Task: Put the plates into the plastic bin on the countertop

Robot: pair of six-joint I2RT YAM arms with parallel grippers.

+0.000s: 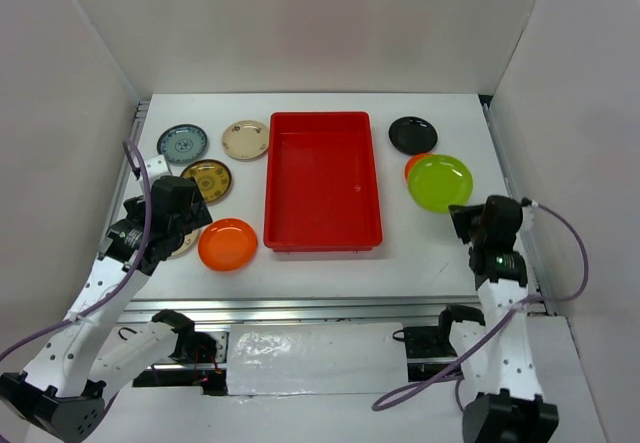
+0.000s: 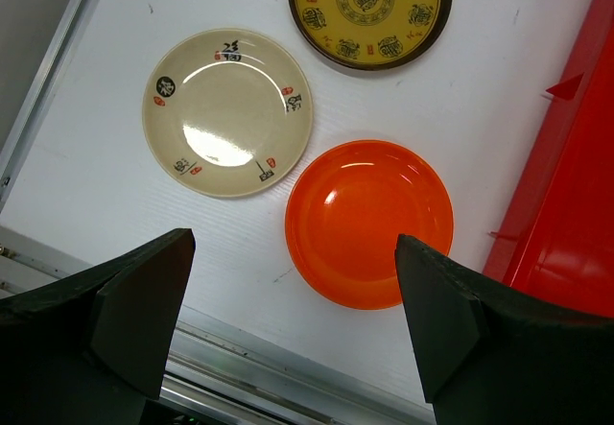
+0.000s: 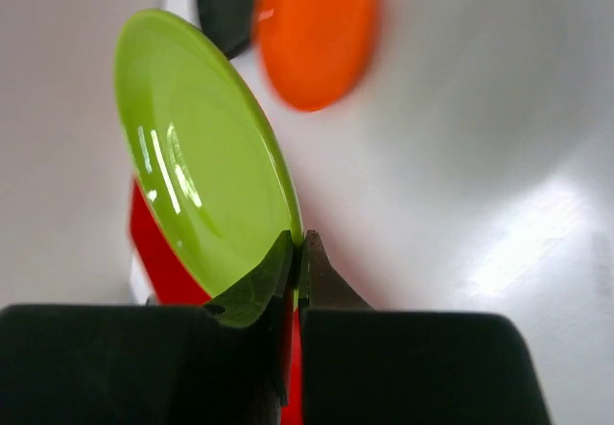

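Observation:
The red plastic bin (image 1: pixel 322 178) sits empty mid-countertop. My right gripper (image 3: pixel 302 252) is shut on the near rim of the lime green plate (image 3: pixel 197 156), which in the top view (image 1: pixel 440 182) overlaps an orange plate (image 1: pixel 414 163). A black plate (image 1: pixel 412 134) lies behind them. My left gripper (image 2: pixel 293 241) hangs open above the countertop, with a second orange plate (image 2: pixel 369 224) just ahead of its fingers. A cream plate (image 2: pixel 227 111) and a brown-and-gold plate (image 2: pixel 369 8) lie beyond. A teal plate (image 1: pixel 182 143) and another cream plate (image 1: pixel 246 139) sit at the back left.
White walls (image 1: pixel 80 53) close in the countertop on the left, back and right. An aluminium rail (image 1: pixel 330 308) runs along the near edge, close under my left fingers. The bin's left wall (image 2: pixel 566 156) stands right of the near orange plate.

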